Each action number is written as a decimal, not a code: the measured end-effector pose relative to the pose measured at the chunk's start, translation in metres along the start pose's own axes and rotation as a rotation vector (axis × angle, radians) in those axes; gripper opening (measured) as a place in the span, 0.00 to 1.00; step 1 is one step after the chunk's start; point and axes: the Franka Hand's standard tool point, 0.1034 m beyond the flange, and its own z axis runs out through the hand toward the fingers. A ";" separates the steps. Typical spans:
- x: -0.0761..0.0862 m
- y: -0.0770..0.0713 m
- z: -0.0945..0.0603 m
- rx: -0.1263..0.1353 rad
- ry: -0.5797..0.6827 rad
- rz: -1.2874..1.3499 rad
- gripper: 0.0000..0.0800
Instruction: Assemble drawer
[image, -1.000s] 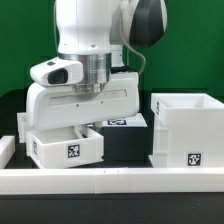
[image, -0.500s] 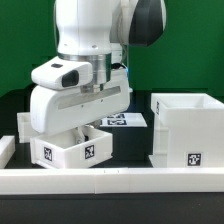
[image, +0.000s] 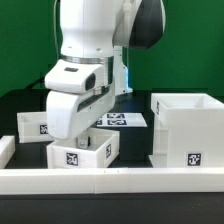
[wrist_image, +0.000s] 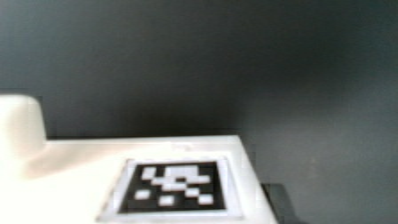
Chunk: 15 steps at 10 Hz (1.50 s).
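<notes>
Leaning over small tray (image: 88, 153) (tagged front): arm (image: 88, 45), jaws hidden.

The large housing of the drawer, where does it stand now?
The large housing stands at the exterior view's right, just behind the low white rail, apart from the nearest small tray on its left.

The arm (image: 88, 28) is clad in glossy white shells, rounded and thick, with soft highlights along their curves. A dark grey domed joint cap (image: 150, 22) bulges from its upper link. Lower down sits a white wrist camera module (image: 73, 80) with a dark oval window. A thin cable (image: 127, 72) runs alongside. The gripper (image: 84, 133) has a broad, boxy white housing with rounded corners.
</notes>
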 end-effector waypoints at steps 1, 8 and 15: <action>0.000 0.000 0.000 -0.002 -0.007 -0.081 0.05; 0.008 0.003 -0.001 -0.025 -0.027 -0.308 0.05; 0.019 0.004 0.002 -0.059 -0.023 -0.328 0.05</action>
